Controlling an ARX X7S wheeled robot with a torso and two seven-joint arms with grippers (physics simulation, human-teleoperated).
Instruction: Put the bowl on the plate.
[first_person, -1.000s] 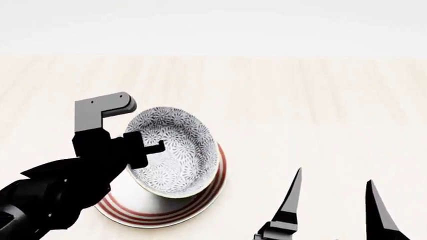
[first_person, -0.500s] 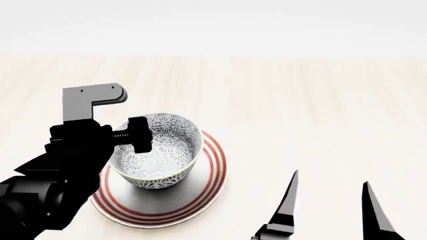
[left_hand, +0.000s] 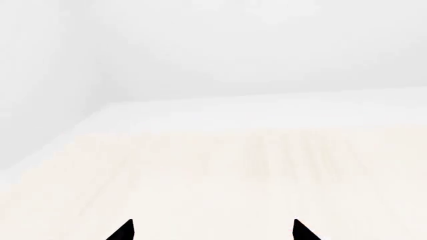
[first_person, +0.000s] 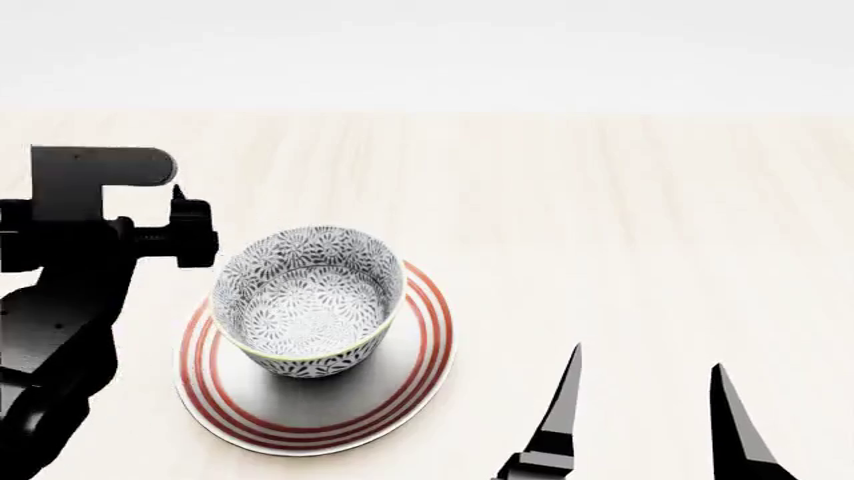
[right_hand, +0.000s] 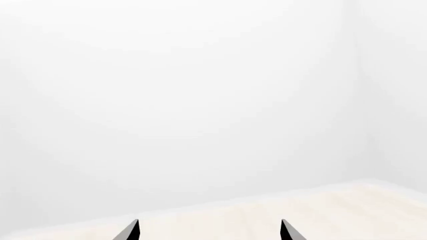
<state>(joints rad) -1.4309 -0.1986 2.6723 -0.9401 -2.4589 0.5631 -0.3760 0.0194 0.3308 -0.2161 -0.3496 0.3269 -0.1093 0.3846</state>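
Note:
In the head view the bowl (first_person: 310, 300), white with a dense grey-blue floral pattern, stands upright on the plate (first_person: 424, 330), a white plate with red rings, a little toward its far left side. My left gripper (first_person: 194, 232) is just left of the bowl, clear of its rim and holding nothing. In the left wrist view the left gripper (left_hand: 212, 229) is open, with only bare table between its tips. My right gripper (first_person: 647, 362) stands open to the right of the plate, near the front edge; the right wrist view shows it (right_hand: 209, 229) empty.
The light wooden table (first_person: 641, 200) runs back to a white wall. Nothing else stands on it in these views.
The bowl went from tilted in my left gripper to upright on the plate. The left gripper let go of its rim and drew away to the left. The right arm barely moved.

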